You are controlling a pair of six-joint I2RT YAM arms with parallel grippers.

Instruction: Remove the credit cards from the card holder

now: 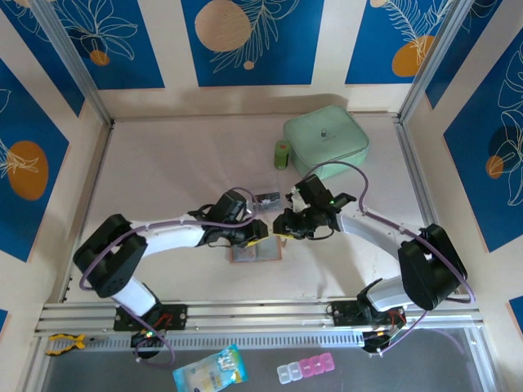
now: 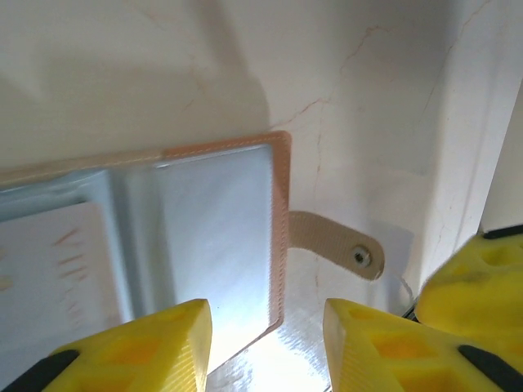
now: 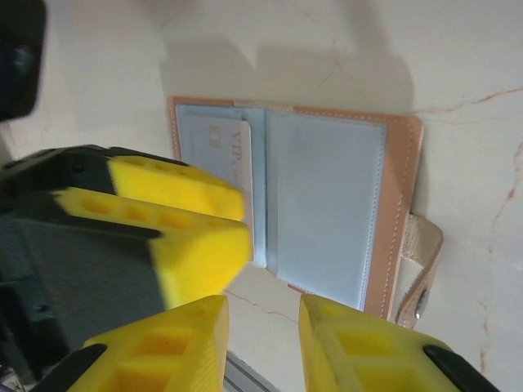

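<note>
- The card holder (image 1: 260,253) lies spread open and flat on the pale table (image 1: 163,163), near the front edge and between the two arms.
- From above, the left gripper (image 1: 255,231) hangs over the holder's top edge and covers part of it. The right gripper (image 1: 282,224) sits just beside the holder's upper right corner.
- In the left wrist view, the left gripper's yellow fingers (image 2: 139,347) stand partly apart with nothing between them. The holder's lower corner (image 2: 245,245) shows in the gap. Whether a finger touches the leather cannot be told.
- In the right wrist view, the right gripper's jaws (image 3: 263,314) are narrowly apart and hold nothing; bare table shows between them.
- One pale credit card (image 3: 233,155) sits in the holder's left pocket. Its lower part is hidden behind the left gripper's fingers, and the print is too blurred to read fully. The right pocket is empty.
- The snap tab (image 3: 421,261) sticks out from the holder's right side and lies on the table.
- A small dark flat thing (image 1: 266,198) lies just behind the grippers, too small to identify.
- A mint-green pouch (image 1: 327,140) rests at the back, with a small green bottle (image 1: 281,155) beside it.
</note>
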